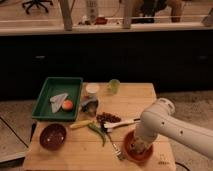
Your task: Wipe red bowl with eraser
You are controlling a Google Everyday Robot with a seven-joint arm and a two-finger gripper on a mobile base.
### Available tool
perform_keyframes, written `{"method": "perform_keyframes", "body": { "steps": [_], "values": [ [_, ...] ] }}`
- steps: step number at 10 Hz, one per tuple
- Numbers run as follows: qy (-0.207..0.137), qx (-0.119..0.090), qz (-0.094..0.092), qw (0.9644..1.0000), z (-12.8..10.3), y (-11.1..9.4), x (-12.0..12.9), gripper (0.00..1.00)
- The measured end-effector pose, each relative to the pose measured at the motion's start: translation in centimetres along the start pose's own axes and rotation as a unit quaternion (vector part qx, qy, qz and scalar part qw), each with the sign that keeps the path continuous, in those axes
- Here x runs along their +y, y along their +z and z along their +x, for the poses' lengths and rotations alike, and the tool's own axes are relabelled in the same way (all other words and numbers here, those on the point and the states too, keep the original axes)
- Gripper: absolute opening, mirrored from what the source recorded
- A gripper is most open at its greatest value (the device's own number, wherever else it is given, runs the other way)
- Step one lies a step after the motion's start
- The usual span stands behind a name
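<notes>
At lower right, the end effector point(138, 146) is pressed together above the red bowl point(146, 155), a rigid, glossy, probably slippery dish, the eraser hidden

Your gripper point(138, 146) held over the red bowl point(131, 154) at the table's point(135, 97) near right, fingers closed, maroon bowl point(53, 136) far left.

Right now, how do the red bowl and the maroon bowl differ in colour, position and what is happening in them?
The red bowl is orange-red and sits at the table's front right; the maroon bowl is darker purple and sits front left. The gripper is over the red bowl, shut, while nothing is in or touching the maroon bowl. Both are round, similar in size and upright on the wooden table.
</notes>
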Motion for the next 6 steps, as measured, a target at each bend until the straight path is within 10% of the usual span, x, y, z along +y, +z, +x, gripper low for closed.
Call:
{"method": "perform_keyframes", "body": {
  "steps": [6],
  "values": [
    [-0.009,0.000,-0.001,1.0000,0.08,-0.18,0.32,0.00]
  ]
}}
